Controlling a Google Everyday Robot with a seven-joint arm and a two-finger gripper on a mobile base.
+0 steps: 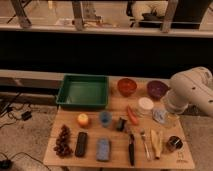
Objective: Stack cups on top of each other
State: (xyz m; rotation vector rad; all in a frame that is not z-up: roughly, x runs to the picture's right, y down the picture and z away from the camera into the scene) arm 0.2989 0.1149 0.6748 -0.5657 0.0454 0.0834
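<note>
Though over the table (68, 118), hand (161, 116) half-hidden.

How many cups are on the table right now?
2: a light blue cup at the centre, a dark metallic cup front right. The hand hangs over the right side; the arm may hide more.

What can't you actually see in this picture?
Camera view only.
Gripper, over the table's right side: mostly hidden under the arm.
Arm: cut off by the right edge; base unseen.
Blue cup and metal cup: insides too small to make out.
</note>
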